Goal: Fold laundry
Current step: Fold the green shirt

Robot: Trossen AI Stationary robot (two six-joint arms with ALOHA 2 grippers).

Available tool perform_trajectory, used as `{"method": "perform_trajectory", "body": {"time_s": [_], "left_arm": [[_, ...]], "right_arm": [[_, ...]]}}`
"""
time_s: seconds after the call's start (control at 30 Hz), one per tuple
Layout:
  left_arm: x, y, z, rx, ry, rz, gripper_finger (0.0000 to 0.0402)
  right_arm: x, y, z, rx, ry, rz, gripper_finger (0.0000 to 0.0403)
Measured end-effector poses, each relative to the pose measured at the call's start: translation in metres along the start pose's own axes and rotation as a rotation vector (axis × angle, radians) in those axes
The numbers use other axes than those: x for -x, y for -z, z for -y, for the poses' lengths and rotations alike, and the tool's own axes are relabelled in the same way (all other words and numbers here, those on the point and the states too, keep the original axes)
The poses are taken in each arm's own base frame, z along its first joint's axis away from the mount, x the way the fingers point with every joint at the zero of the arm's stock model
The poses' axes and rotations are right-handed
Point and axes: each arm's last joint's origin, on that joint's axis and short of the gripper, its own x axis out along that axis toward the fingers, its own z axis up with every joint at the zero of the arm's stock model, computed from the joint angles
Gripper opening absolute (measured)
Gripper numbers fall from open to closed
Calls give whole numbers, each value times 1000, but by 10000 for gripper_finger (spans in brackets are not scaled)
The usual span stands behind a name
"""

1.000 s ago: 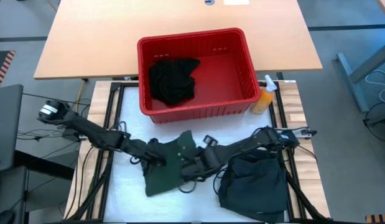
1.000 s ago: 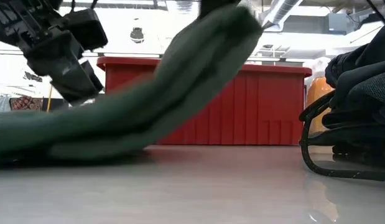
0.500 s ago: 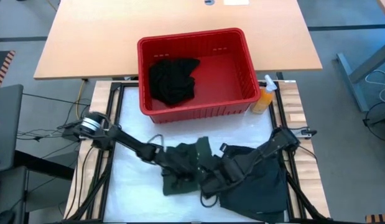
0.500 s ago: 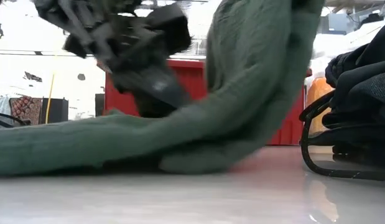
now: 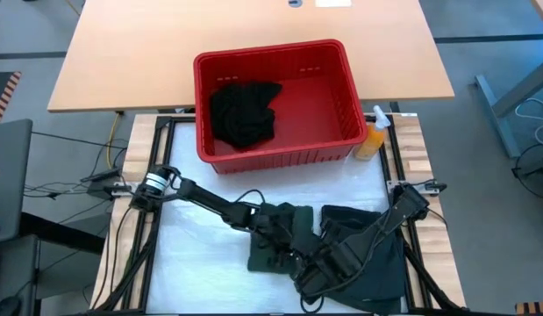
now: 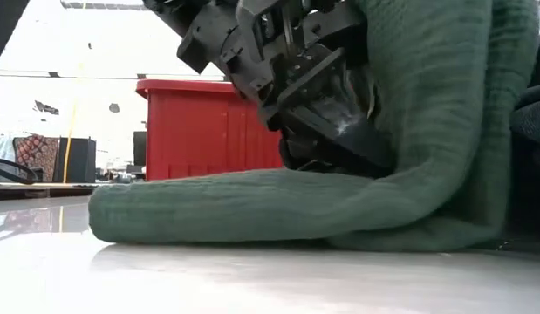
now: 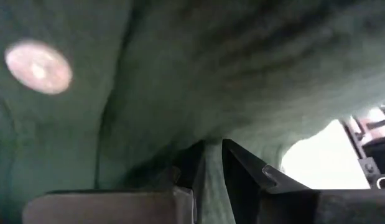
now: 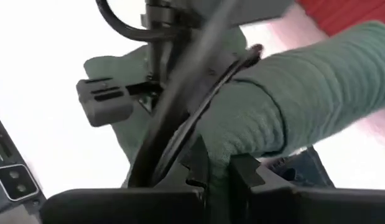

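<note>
The dark green shirt (image 5: 264, 256) lies at the middle of the table, doubled over on itself. In the low view its lower layer (image 6: 252, 205) rests flat on the table while the upper part arches up and over at the right. My left gripper (image 5: 275, 226) is shut on it from the left. My right gripper (image 5: 308, 268) is shut on it from the right, toward the near edge. A dark teal garment pile (image 5: 367, 250) lies just right of it. A black garment (image 5: 245, 114) sits in the red basket (image 5: 341, 70). My left gripper pinches a fold of the green cloth (image 7: 208, 163) between its two fingers; the cloth fills the wrist view and drapes over the fingers. The held part is lifted off the table. My right gripper pinches a thick bunched part of the green shirt (image 8: 220, 152) between its fingers. From there the cloth runs on as a rounded roll (image 8: 316, 74), raised above the table.
The red basket stands at the far side of the table, with an orange spray bottle (image 5: 372, 136) at its right corner. The two arms lie close together over the shirt. White table surface (image 5: 192, 263) lies bare to the left of the shirt.
Both grippers have travelled toward the table's right and near edges, staying shut on the green shirt. They carried its lifted part toward the dark pile, along with the part lying flat. The shirt, already doubled over a second ago, is now farther right, close against the dark pile.
</note>
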Motion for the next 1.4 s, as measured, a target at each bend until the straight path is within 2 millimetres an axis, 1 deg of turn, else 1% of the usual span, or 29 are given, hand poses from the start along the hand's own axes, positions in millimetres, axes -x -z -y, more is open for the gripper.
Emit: {"method": "perform_trajectory", "body": {"time_s": [0.03, 0.1, 0.17, 0.3, 0.37, 0.43, 0.5, 0.57, 0.7, 0.83, 0.93, 1.0, 1.07, 1.13, 1.3, 1.4], "left_arm": [[1, -2, -2, -5, -3, -12, 45], [11, -3, -5, -17, -5, -66, 45], [25, -10, -6, -33, -14, -88, 45], [55, -19, -1, -87, -60, -135, 45], [61, -17, 5, -118, -92, -135, 45], [61, -12, 10, -139, -134, -92, 45], [57, -7, 11, -150, -144, -29, 45], [50, 3, 10, -147, -126, 40, 45], [34, 27, -2, -47, -120, 110, 45], [16, 34, -11, 38, -62, 162, 45], [1, 28, -11, 59, -13, 178, 45], [-9, 21, -10, 60, -4, 189, 45], [-13, 15, -10, 51, 13, 197, 45], [-19, 5, -10, 35, 24, 222, 45], [-22, -20, -15, -22, 27, 257, 45], [-23, -28, -17, -33, 70, 199, 45]], "right_arm": [[-1, 0, 0, 3, 2, -1, 42], [-2, -1, 0, 6, 2, -10, 42], [-4, -3, 1, -5, 5, -10, 43], [-6, -8, 3, -13, 16, -3, 44], [-8, -10, 4, -16, 17, -6, 44], [-9, -11, 5, -8, 18, -13, 44], [-10, -12, 5, -11, 18, -13, 45], [-10, -13, 6, -4, 23, -14, 45], [-12, -16, 7, -1, 23, -4, 45], [-24, -28, 1, -1, -1, 41, 46], [-40, -39, -1, 18, -21, 22, 46], [-43, -40, -1, 16, -25, -5, 46], [-46, -39, 0, 12, -17, -32, 46], [-45, -38, 2, -14, -9, -55, 46], [-39, -25, 4, -54, 29, -148, 46], [-36, -19, 1, -75, 25, -159, 46]]}}
